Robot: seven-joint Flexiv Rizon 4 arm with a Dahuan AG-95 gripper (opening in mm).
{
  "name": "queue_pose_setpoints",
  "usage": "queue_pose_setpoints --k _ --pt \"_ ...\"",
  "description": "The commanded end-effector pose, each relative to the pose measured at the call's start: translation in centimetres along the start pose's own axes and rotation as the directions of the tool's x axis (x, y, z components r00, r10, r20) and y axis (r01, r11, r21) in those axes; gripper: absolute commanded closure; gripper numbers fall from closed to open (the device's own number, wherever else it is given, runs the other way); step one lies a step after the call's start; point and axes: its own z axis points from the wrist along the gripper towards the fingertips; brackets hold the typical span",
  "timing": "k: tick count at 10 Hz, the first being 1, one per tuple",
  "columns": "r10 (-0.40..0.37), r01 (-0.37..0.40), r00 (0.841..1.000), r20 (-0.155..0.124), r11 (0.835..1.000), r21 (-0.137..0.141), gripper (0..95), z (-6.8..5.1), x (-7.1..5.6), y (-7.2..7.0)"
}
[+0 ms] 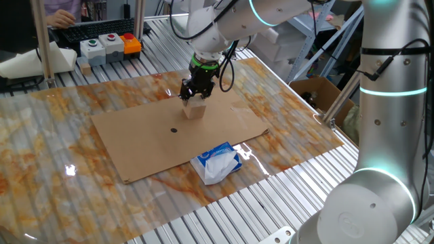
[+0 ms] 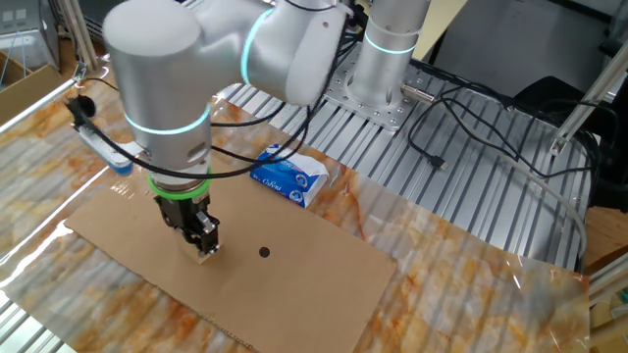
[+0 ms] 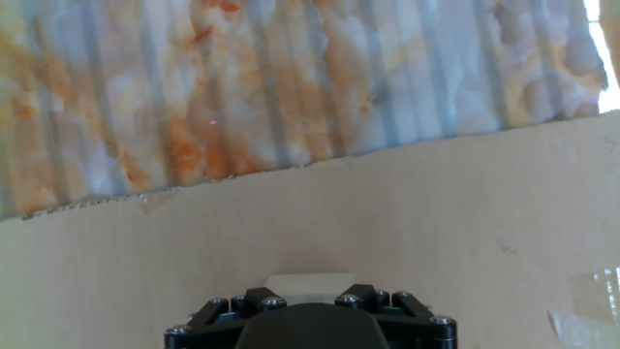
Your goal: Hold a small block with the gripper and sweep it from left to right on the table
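The end effector (image 1: 195, 97) is clamped on the small wooden block (image 1: 196, 110), pressing it down onto the cardboard sheet (image 1: 135, 139) spread over the marbled tabletop (image 1: 41, 142), a dark spot (image 1: 173, 131) close by.

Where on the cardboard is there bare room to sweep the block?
The gripper holds the small block on the cardboard sheet. The sheet is bare from the block out to its edges, apart from a dark dot and a plastic packet. The near edge is crowded: the plastic packet overlaps it.

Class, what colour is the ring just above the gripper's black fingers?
Green ring, clearest in the other fixed view, above the gripper.
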Motion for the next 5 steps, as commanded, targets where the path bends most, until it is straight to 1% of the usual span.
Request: queue_pose_setpoints --k 1,3,4,5 --pt "0.008 -0.008 1.0 -0.015 1.0 -0.013 95.0 0.03 0.0 0.27" --pt "0.01 -0.01 1.0 -0.018 1.0 -0.015 95.0 0.24 0.22 0.57" --pt "0.0 0.0 1.0 -0.016 1.0 -0.002 95.0 0.35 0.42 0.89" --pt "0.002 -0.002 1.0 -0.019 1.0 -0.001 95.0 0.24 0.44 1.03"
